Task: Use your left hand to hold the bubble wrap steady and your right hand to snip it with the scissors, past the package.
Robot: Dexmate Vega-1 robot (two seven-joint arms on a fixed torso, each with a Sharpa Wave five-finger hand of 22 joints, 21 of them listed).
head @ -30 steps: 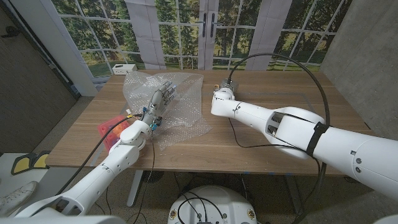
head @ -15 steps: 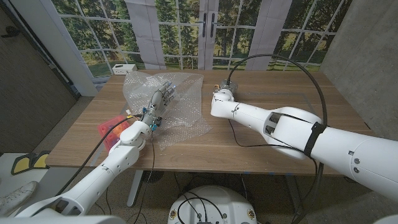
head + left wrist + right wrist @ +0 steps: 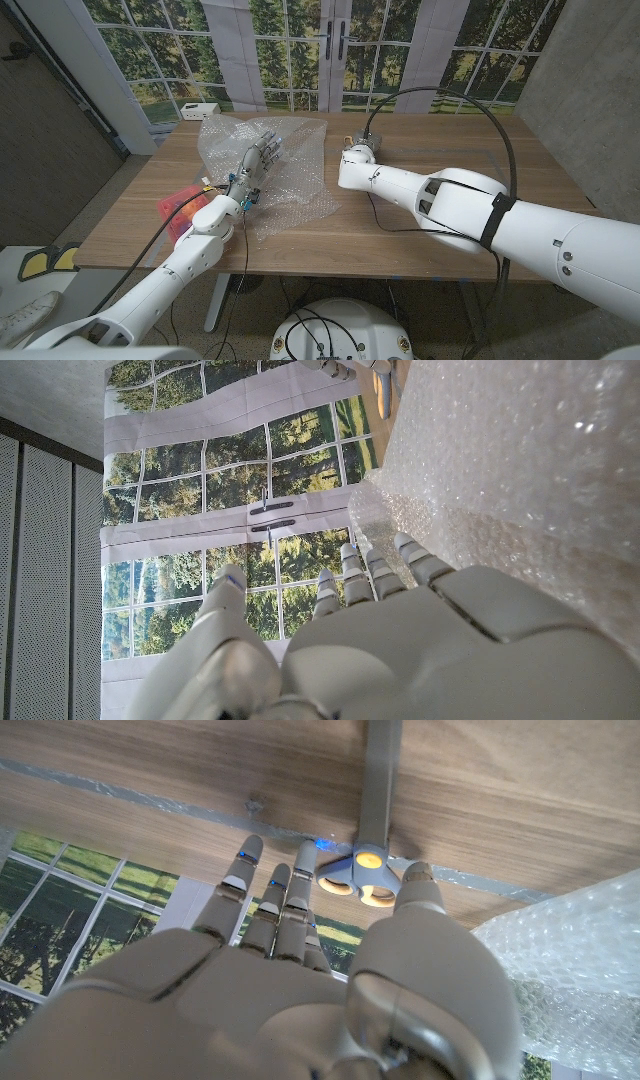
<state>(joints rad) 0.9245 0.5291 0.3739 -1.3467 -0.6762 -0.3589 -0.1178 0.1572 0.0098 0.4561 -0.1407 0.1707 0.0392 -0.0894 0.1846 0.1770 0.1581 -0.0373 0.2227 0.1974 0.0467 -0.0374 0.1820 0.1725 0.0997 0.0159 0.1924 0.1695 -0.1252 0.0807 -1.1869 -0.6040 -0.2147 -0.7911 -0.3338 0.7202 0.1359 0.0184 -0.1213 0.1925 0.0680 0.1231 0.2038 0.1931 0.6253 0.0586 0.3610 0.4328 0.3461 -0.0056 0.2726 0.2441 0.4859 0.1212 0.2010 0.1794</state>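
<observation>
The bubble wrap (image 3: 268,170) looks light, soft and springy; the left robot hand (image 3: 262,157) hovers above it, fingers spread. Beside the wrap, the right robot hand (image 3: 300,920) reaches, open and empty, toward the scissors (image 3: 366,860) on the desk (image 3: 420,225); their handle loops look the place to grip.

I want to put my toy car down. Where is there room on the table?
Bare wood lies on the table to the right of the right hand, out to the far corner. The left half is crowded: bubble wrap under the left hand, and a red thing at the edge.
</observation>
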